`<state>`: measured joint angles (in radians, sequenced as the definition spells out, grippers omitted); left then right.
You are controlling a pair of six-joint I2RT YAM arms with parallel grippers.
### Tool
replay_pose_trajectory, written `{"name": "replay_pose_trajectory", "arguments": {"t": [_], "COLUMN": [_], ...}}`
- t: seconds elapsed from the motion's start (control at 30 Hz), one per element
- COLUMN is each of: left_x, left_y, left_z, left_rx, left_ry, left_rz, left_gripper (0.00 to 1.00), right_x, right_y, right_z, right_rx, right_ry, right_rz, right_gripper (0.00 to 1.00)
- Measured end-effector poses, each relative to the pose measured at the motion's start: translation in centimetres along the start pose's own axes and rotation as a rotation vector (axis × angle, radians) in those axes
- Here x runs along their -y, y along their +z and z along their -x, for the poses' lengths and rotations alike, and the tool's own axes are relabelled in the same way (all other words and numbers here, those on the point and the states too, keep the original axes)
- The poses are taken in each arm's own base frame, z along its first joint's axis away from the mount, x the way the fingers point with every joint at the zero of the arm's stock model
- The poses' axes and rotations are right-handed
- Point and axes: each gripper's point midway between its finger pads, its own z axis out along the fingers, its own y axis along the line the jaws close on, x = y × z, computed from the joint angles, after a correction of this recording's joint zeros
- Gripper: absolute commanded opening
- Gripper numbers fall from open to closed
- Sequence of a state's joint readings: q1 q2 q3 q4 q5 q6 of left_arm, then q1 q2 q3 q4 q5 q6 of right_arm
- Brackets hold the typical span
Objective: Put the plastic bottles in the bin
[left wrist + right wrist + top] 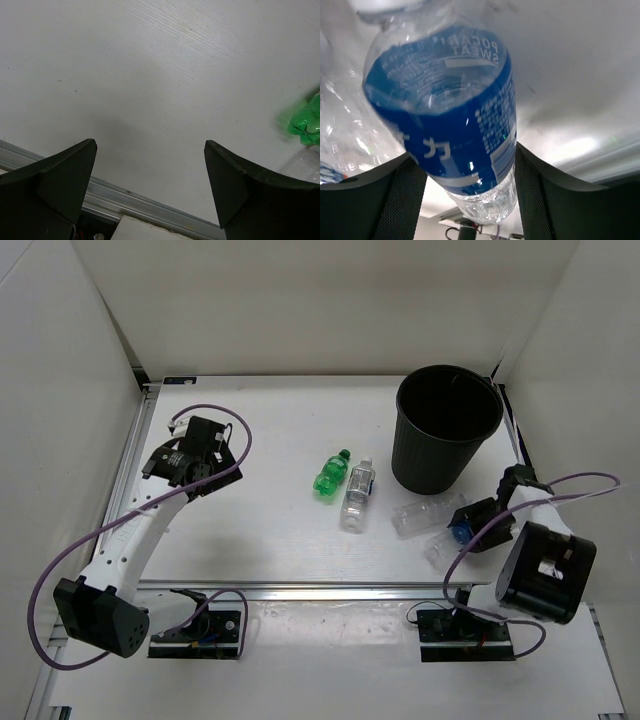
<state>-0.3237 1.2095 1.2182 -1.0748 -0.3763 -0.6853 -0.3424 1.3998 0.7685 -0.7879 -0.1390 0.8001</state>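
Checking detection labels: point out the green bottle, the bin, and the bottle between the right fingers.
green bottle (329, 478), top view, mid-body.
bin (430, 462), top view, outer front wall.
blue-labelled bottle (455, 135), right wrist view, blue label.

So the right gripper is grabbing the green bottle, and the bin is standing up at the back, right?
Not quite. The right gripper is closed on the blue-label bottle, not a green one, as the right wrist view shows. The green bottle lies in the middle, untouched. The bin is standing up at the back, as you said.
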Motion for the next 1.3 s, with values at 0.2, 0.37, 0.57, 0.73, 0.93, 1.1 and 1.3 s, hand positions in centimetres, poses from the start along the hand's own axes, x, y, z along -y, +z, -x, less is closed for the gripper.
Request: {"name": "replay_pose_trajectory", "arguments": {"t": [0.2, 0.37, 0.57, 0.73, 0.93, 1.1, 1.3], "left_x": [0.1, 0.3, 2.1, 4.9, 6.1, 8.0, 16.6], "left_y": [0.1, 0.4, 0.9, 1.9, 3.0, 3.1, 3.4], "left_z": [0.1, 0.1, -0.3, -1.2, -3.9, -3.6, -1.9], "left_rx": [0.004, -0.002, -0.038, -0.106, -0.194, -0.211, -0.200], "left_ry": [0.004, 0.009, 0.025, 0.034, 0.047, 0.075, 0.192], "left_rz": [-0.004, 0.001, -0.073, -0.184, -0.265, -0.323, -0.457], "left_gripper": [1.00, 1.00, 1.00, 1.00, 1.00, 1.00, 1.00], "right_x": [0.2, -3.2, -9.9, -18.5, -28.6, -29.8, -24.8], "right_y": [-6.5, -17.3, -33.7, -40.2, -34.2, -27.1, -31.1], "right_z": [-2.7, -3.4, -3.1, -0.9, 3.0, 1.8, -1.1], "right_rx": [0.091, 0.276, 0.594, 0.814, 0.892, 0.828, 0.873], "right_ry": [-0.077, -0.117, -0.254, -0.454, -0.641, -0.752, -0.737], "right_rz": [0.020, 0.264, 0.675, 0.784, 0.613, 0.437, 0.510], "right_gripper": [0.38, 0.35, 0.35, 0.52, 1.00, 1.00, 1.00]}}
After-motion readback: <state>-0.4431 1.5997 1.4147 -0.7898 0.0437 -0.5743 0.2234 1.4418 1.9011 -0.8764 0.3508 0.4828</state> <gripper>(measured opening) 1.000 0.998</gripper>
